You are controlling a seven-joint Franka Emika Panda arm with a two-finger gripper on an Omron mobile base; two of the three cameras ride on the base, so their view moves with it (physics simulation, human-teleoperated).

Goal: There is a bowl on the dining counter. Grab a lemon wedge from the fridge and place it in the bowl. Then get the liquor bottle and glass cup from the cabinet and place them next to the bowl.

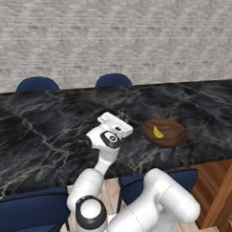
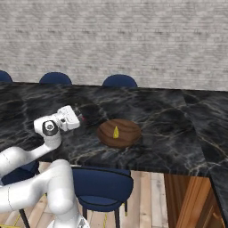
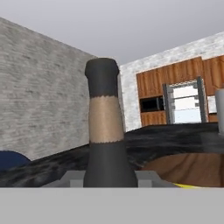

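A dark liquor bottle [image 3: 105, 127] with a tan band round its neck stands upright between my fingers, and my gripper [image 3: 109, 177] is shut on its lower part. The hand [image 1: 115, 125] hovers low over the dining counter [image 1: 50, 129], just left of the wooden bowl [image 1: 166, 132]. The yellow lemon wedge [image 1: 158, 132] lies inside that bowl. From the right side, the gripper [image 2: 79, 116] is a short way left of the bowl [image 2: 120, 132] and wedge [image 2: 116, 132]. The bowl's rim [image 3: 192, 168] is beside the bottle. The glass cup is out of view.
Blue chairs [image 1: 38, 84] stand along the counter's far side and blue stools [image 2: 102, 187] at the near side under the arm. Far off are wooden cabinets [image 3: 153, 83], a dark microwave [image 3: 151, 104] and a grey-framed unit [image 3: 183, 103]. A brick wall [image 1: 116, 36] backs the counter.
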